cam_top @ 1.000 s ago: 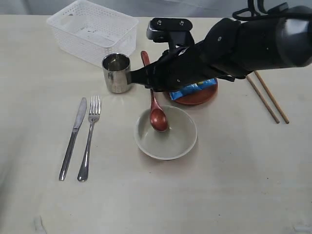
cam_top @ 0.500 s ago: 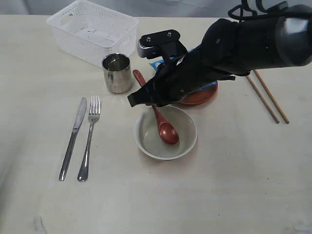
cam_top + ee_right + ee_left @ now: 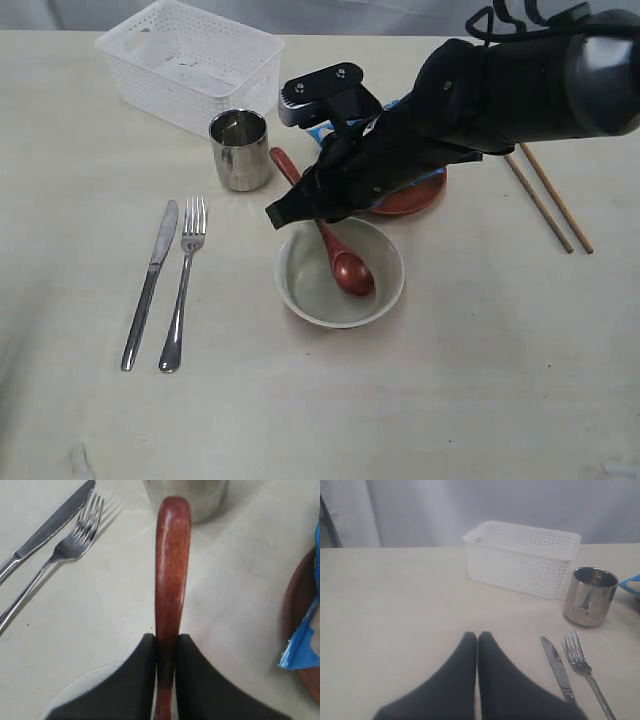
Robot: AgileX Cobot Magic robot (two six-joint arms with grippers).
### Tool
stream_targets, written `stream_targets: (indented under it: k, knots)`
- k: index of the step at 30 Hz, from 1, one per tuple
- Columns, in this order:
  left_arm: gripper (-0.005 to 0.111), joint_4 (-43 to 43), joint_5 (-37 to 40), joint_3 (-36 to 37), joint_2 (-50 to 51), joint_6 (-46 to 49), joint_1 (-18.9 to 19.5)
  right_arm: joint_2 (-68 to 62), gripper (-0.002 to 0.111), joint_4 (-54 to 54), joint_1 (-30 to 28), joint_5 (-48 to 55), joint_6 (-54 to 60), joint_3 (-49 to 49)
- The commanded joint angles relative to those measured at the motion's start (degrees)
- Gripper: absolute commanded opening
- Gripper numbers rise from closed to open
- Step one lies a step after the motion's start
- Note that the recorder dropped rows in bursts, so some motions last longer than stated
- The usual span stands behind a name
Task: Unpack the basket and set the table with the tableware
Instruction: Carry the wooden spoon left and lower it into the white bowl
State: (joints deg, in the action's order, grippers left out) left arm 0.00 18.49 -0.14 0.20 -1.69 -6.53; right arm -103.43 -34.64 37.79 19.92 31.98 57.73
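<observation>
My right gripper (image 3: 308, 203) (image 3: 167, 639) is shut on the handle of the dark red-brown wooden spoon (image 3: 340, 260) (image 3: 172, 570); the spoon's head rests inside the pale cream bowl (image 3: 388, 290). The steel cup (image 3: 240, 149) (image 3: 588, 596) stands just beyond the spoon's handle end. Knife (image 3: 150, 281) (image 3: 558, 667) and fork (image 3: 182, 282) (image 3: 584, 668) lie side by side at the left. The reddish-brown plate (image 3: 415, 200) (image 3: 300, 630) is largely hidden behind the arm. Chopsticks (image 3: 548, 199) lie at the right. The white basket (image 3: 185, 63) (image 3: 522, 557) sits at the back left. My left gripper (image 3: 477, 636) is shut, holding nothing.
A blue crisp bag (image 3: 322, 133) (image 3: 304, 645) lies on the plate, partly under the right arm. The cream table (image 3: 450, 400) stretches open in front of the bowl and to the far left of the knife.
The right gripper swung the spoon from pointing near the cup, tilted its handle leftward, and lowered the spoon's head deeper to the right inside the bowl. The left gripper has not visibly moved.
</observation>
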Motion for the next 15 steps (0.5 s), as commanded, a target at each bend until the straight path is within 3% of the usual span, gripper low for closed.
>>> stream_targets:
  k: [1, 4, 6, 15]
  knots:
    - [0.0, 0.0, -0.18, 0.14, -0.2, -0.01, 0.13, -0.24, 0.017, 0.64, -0.05, 1.39, 1.03, 0.23]
    - [0.0, 0.0, -0.18, 0.14, -0.2, -0.01, 0.13, -0.14, 0.038, 0.64, -0.05, 1.51, 1.03, 0.23]
    - [0.0, 0.0, -0.18, 0.14, -0.2, -0.01, 0.13, -0.14, 0.047, 0.64, -0.05, 1.4, 1.03, 0.23]
    - [0.0, 0.0, -0.18, 0.14, -0.2, -0.01, 0.13, 3.54, 0.047, 2.32, -0.44, 4.76, -1.47, 4.99]
